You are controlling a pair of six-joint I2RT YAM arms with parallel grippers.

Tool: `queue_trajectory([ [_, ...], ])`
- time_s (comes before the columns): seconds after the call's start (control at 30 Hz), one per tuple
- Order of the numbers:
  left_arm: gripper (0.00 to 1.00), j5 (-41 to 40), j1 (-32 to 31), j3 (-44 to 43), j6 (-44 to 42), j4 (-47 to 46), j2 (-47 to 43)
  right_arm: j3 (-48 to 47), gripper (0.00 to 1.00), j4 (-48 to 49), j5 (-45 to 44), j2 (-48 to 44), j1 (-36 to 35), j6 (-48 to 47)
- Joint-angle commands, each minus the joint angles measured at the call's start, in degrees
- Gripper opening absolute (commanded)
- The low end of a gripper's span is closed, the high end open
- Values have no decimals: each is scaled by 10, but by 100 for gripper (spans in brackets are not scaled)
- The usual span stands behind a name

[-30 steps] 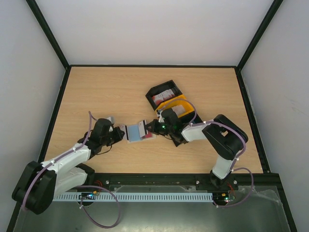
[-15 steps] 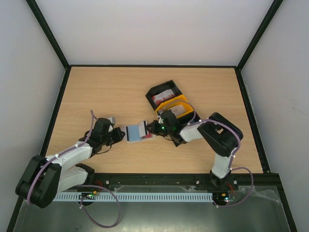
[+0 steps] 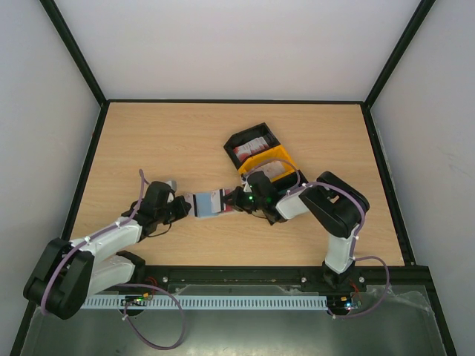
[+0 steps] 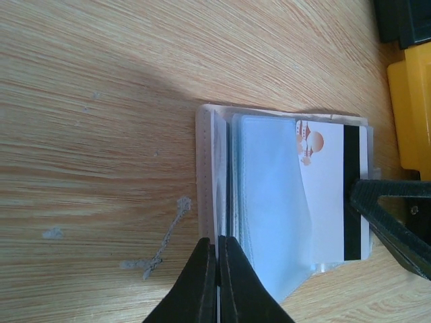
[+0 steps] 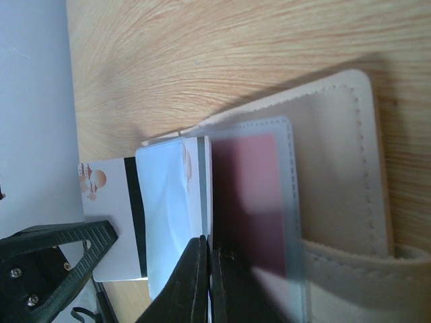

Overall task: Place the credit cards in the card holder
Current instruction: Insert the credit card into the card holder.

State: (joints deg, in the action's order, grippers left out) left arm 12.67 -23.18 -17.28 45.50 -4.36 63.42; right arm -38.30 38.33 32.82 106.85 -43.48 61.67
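- the card holder (image 3: 202,205) lies open on the table, lower middle of the overhead view, right between the two arms
- left gripper (image 4: 217,269) is clenched on the edge of a clear sleeve
- right gripper (image 5: 204,269) has its fingers pressed together at the sleeve edges, can't tell what's pinched between them
- done: a red card (image 5: 249,195) sits inside a clear sleeve
- halfway: the striped card (image 4: 330,195) is partly in a bluish sleeve, stripe end poking out
- left, I reckon: push that one home, then fetch what look like more cards (image 3: 251,147) from the tray (image 3: 286,158), just up and right of centre
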Motion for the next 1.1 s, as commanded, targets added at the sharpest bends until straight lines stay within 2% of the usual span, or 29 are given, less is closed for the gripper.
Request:
queue_trajectory([
  [0.0,3,-28,3,-3,1,49,-1,24,2,-48,-12,-3,-9,11],
  [0.17,3,-28,3,-4,2,49,-1,32,2,-101,-63,-35,-16,1],
  [0.53,3,-18,3,-5,1,47,0,25,2,-124,-95,-33,-42,13],
  [1.07,3,4,3,-4,-5,36,6,-7,2,-91,-27,8,-44,5],
])
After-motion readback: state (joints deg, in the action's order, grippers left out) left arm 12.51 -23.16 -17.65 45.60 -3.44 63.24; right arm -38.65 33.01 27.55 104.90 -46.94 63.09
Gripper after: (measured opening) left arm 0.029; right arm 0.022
